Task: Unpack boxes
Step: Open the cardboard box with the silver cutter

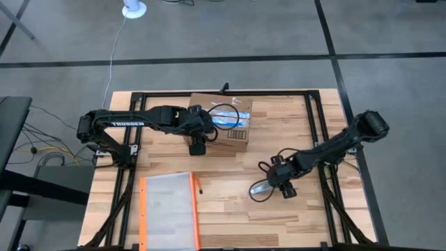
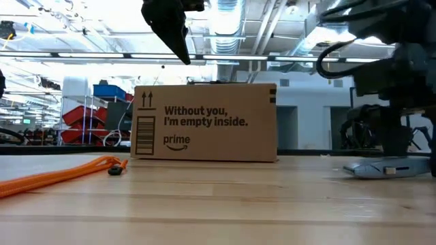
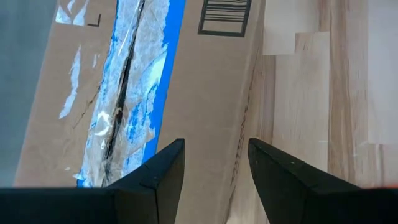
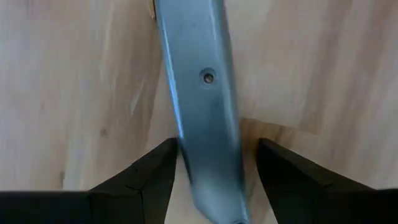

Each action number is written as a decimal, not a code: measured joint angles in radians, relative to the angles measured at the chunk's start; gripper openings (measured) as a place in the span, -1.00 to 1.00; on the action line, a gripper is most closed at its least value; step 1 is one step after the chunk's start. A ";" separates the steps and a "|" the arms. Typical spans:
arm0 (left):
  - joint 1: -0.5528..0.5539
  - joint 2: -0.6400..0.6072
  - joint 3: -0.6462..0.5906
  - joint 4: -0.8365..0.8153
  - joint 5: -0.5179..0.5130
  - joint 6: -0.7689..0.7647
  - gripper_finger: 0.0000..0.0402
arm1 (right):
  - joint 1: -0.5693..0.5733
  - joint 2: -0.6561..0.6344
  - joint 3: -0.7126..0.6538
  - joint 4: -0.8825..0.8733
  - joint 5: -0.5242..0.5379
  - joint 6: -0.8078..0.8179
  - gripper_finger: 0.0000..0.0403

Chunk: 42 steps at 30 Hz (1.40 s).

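a long grey-blue metal handle [image 4: 202, 106] lies flat on the pale wooden bench [image 4: 74, 87], with a small round screw [image 4: 208, 77] set in its face. the right tool [image 4: 214, 168] straddles the handle's near end — one dark finger [image 4: 146, 177] on each side, spread apart, neither pad clearly pressing the metal.

A grey concrete floor [image 1: 390, 28] crossed by dark lines surrounds the pale wooden-plank table [image 1: 230, 209]. A white round fan base [image 1: 134, 9] stands beyond its far edge. Behind, silver ceiling ducts [image 2: 225, 27], bright strip lights, red and blue storage bins [image 2: 92, 112].
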 joint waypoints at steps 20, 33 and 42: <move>0.007 0.000 0.000 0.150 0.202 -0.016 -0.19 | -0.220 -0.368 0.286 -0.265 -0.061 0.051 -0.53; 0.059 0.000 0.001 0.510 0.318 -0.081 -0.19 | -0.510 -0.376 0.297 0.166 0.075 -0.124 -0.53; 0.058 0.011 0.001 0.686 0.234 -0.149 -0.19 | -0.525 -0.322 0.297 0.327 0.086 -0.158 -0.53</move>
